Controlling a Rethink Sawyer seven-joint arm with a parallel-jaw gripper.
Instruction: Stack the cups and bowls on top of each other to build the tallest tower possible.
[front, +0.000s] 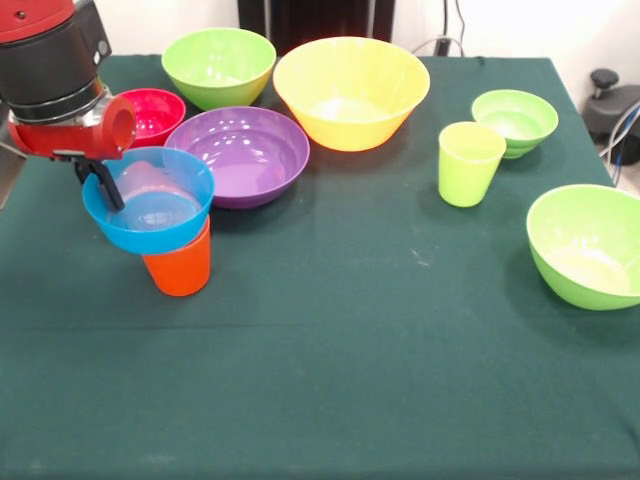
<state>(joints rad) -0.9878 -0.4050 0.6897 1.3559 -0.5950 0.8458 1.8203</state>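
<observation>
Cups and bowls sit scattered over your green-clothed counter (330, 380), and only one stack exists so far: at the left of the frame the blue bowl (150, 205) rests in the mouth of the upright orange cup (180, 265), tipped a little rather than level. You can see the end effector (98, 180) coming down from the upper left corner, its black fingers (105, 185) at the blue bowl's left rim, one finger reaching inside the bowl; it looks pinched on that rim, though you cannot see the outer finger clearly. The round red piece is part of the arm's red body, just above the blue bowl. Behind it, the small magenta bowl (152, 112) stands at the upper left, touching or nearly touching the wide purple bowl (240, 155) to its right. Along the top of the frame you have a lime green bowl (218, 65) and, right of it, the large yellow bowl (350, 92). At the upper right, the lime green cup (470, 162) stands upright just beside a small lime green bowl (515, 122). Another lime green bowl (588, 245) sits at the right edge, well apart from the rest.
</observation>
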